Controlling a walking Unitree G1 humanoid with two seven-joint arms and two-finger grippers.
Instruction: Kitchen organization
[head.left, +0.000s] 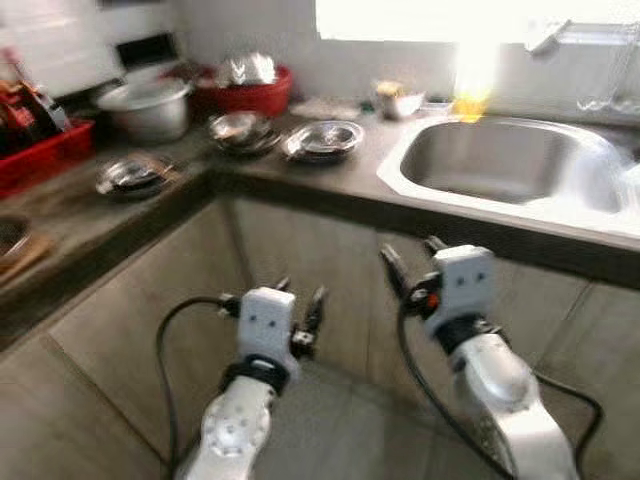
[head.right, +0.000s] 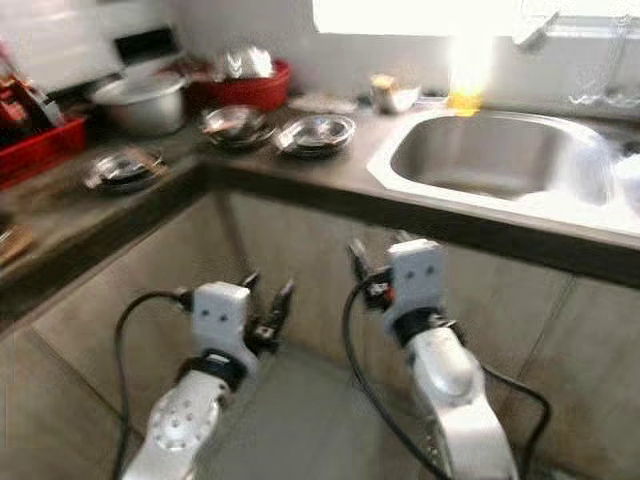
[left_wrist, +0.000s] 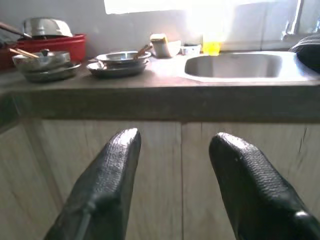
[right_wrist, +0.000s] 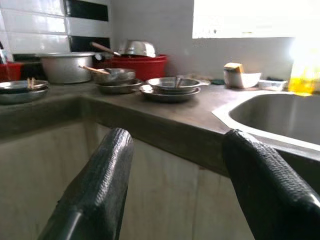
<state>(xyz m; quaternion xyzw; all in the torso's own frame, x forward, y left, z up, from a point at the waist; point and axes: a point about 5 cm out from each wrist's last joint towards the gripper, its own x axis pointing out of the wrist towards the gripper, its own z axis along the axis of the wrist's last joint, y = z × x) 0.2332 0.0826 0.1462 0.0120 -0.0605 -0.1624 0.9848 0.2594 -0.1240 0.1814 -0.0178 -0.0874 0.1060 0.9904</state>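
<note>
We see an L-shaped dark bench (head.left: 300, 175) in front of us. On the right it holds a steel sink (head.left: 500, 165). Near the corner lie stacked steel plates (head.left: 322, 140) and a second pile (head.left: 238, 130) just beside them on the left. Farther back stand a red tub (head.left: 245, 92) and a large steel pot (head.left: 150, 107). A red crate (head.left: 40, 150) is on the far left. Both tools hang below the bench edge, before the cabinet fronts (head.left: 300, 260). The left tool (head.left: 298, 300) is wide apart, holding nothing; the right tool (head.left: 410, 258) is also wide and empty.
</note>
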